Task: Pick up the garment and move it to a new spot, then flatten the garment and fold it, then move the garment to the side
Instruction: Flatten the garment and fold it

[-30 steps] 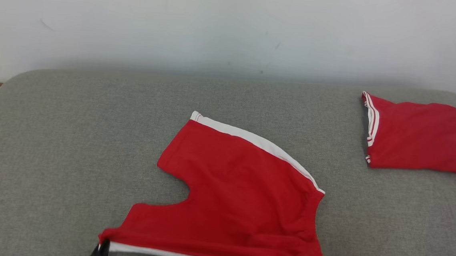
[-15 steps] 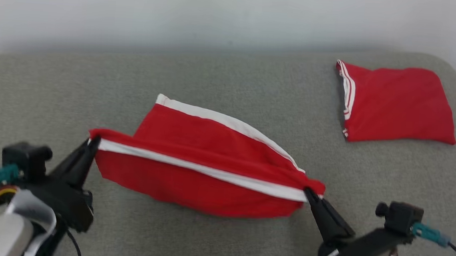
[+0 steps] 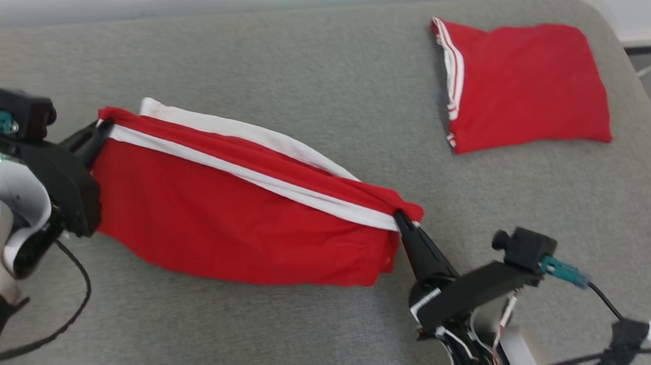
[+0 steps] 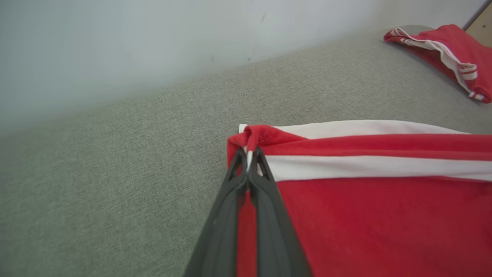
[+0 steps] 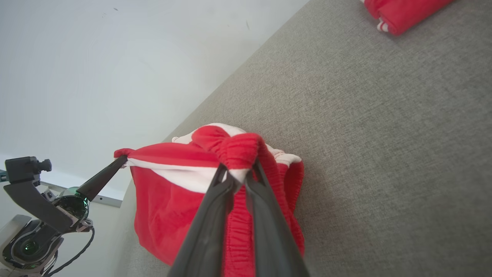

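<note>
Step in hand: the fold, as I judged it. Both claws had lifted one white-banded edge of the red garment [image 3: 230,227] and were carrying it over the rest of the cloth.
Left claw [image 3: 103,127]: pinched tight on one corner of that band, with a sliver of white cloth showing between its fingertips.
Right claw [image 3: 400,217]: closed narrowly on the bunched opposite corner.
Garment's place: stretched between the two claws. The doubled body hung below the held band and rested on the grey cushion [image 3: 310,67], and the other white edge lay just beyond the fingertips.
Other cloth: a second folded red piece [image 3: 527,82] lay well beyond the right claw, untouched.
Next move: it probably called for lowering the held band onto the far white edge. Both corners would need to stay level and the cloth taut so no crease was trapped, before both claws let go together.
Change from earlier: a second before, the garment lay open and nearly flat, with the claws at its near hem. Since then that hem had crossed almost to the far edge. The camera itself had also tilted down.
</note>
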Tool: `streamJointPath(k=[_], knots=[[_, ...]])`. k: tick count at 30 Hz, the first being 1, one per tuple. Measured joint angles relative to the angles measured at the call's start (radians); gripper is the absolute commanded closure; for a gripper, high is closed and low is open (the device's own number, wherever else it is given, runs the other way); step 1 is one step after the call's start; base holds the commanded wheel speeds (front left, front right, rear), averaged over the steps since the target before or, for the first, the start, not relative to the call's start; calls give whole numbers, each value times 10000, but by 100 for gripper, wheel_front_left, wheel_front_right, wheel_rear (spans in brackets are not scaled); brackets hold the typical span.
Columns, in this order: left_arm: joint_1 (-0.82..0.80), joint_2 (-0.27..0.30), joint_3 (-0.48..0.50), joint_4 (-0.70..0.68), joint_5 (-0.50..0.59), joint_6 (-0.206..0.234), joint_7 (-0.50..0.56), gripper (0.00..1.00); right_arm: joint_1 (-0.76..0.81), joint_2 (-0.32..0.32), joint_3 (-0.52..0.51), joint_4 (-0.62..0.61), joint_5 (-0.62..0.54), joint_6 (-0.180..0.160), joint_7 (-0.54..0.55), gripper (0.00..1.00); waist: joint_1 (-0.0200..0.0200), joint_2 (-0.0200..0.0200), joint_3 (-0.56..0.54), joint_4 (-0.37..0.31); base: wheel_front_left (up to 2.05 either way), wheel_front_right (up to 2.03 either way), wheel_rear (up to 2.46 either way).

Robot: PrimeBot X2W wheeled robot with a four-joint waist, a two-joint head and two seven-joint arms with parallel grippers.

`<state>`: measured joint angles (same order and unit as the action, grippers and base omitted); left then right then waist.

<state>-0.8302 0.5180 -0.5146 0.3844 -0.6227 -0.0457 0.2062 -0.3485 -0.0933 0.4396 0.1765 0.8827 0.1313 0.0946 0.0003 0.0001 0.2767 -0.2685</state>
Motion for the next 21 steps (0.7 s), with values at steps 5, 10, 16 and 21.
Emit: streamJointPath(k=[5, 10, 16, 21], knots=[[-896, -217, -196, 1095, 128, -253, 38, 100, -698, 127, 366, 621, 201, 0, -299, 100, 0, 1, 313, -412, 0, 0, 0], [-1649, -353, -451, 1985, 374, -451, -23, 100, -1340, 265, 617, 1246, 410, 0, -608, 100, -1, 1, 546, -674, 0, 0, 0], [-1990, -558, -863, 3064, 617, -596, -194, 100, -1773, 339, 957, 1975, 558, 0, -863, 100, -1, 1, 622, -699, 0, 0, 0], [-2120, -857, -865, 3609, 583, -648, -855, 0, -1888, 359, 1091, 2353, 600, 0, -1078, 0, -3, 1, 432, -597, 0, 0, 0]])
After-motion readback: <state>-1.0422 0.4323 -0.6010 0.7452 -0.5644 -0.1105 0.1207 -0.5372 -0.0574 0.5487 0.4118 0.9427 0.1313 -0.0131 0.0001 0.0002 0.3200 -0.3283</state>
